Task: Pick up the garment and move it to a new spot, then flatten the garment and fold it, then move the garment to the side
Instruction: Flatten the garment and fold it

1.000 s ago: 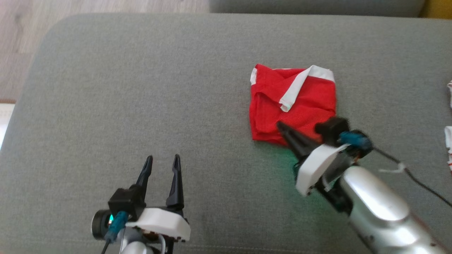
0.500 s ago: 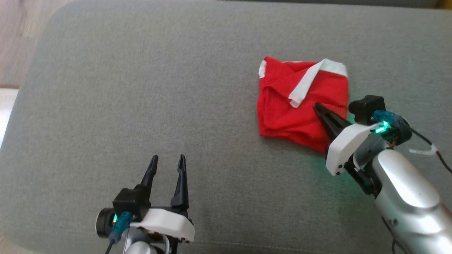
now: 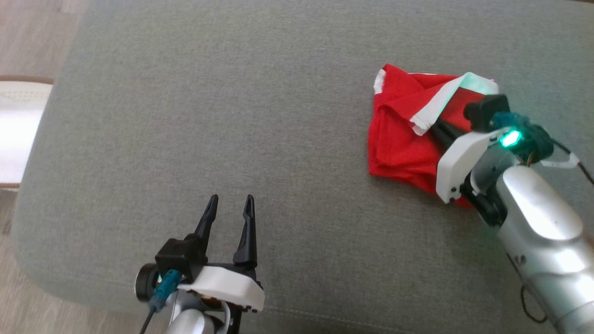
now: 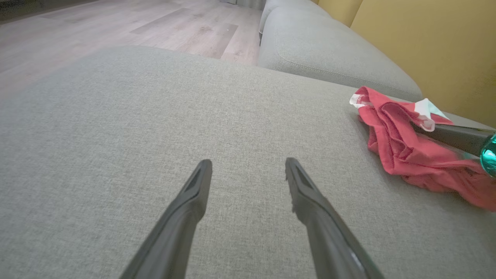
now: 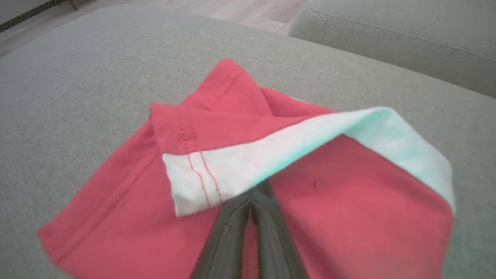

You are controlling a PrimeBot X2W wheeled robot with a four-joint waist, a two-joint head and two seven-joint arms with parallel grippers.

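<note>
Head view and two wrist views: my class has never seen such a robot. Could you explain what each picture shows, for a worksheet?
This is a two-armed robot. The head view looks down from a camera on its head; each wrist view looks along one arm's claw. A folded red garment with a white band lies on a grey sofa cushion. The left claw is open and holds nothing. The right claw is closed but holds nothing, its tips tucked under the white band.
</note>
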